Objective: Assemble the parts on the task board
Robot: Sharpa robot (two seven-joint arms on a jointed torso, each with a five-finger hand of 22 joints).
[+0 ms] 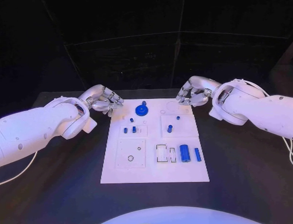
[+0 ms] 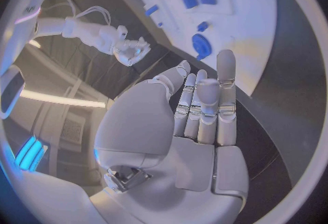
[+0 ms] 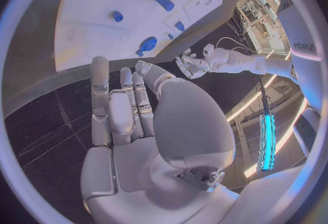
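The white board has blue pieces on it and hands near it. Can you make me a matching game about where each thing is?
Things:
1. round blue wheel
2. big blue cylinder
3. left hand
4. right hand

Places:
A. off the white board's far right corner
B. far end of the board, near the middle
C. off the board's far left corner
D. near half of the board, right side

Pairs: 1-B, 2-D, 3-C, 4-A

black table (image 1: 247, 158), white task board (image 1: 119, 173) lying flat at its middle
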